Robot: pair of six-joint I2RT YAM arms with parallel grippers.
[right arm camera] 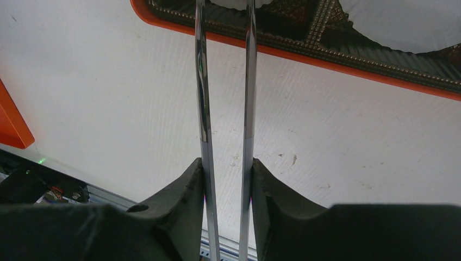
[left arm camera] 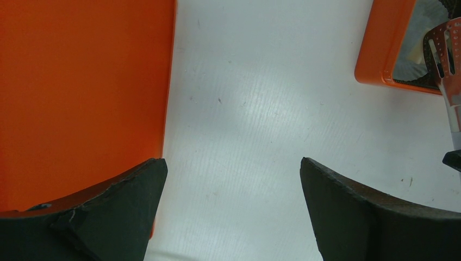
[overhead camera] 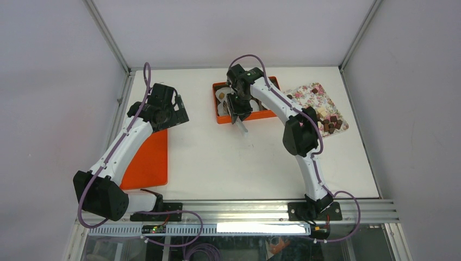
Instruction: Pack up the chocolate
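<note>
The chocolate [overhead camera: 331,124], small dark brown and tan pieces, lies on the floral tray [overhead camera: 312,95] at the far right. My right gripper [overhead camera: 237,103] hangs over the near edge of the orange box [overhead camera: 220,117]. It is shut on metal tongs [right arm camera: 202,109], whose two arms stand slightly apart and reach over the box rim [right arm camera: 348,60]. The tong tips run out of the right wrist view. My right gripper's jaws [right arm camera: 227,163] press both tong arms. My left gripper [overhead camera: 173,111] is open and empty above the table [left arm camera: 234,163].
White fluted paper cups [overhead camera: 223,97] sit in the orange box's dark divided insert [right arm camera: 304,22]. An orange lid [overhead camera: 147,160] lies flat at the left, beside my left gripper [left arm camera: 81,98]. The tongs' slotted end [left arm camera: 448,60] shows by the box in the left wrist view.
</note>
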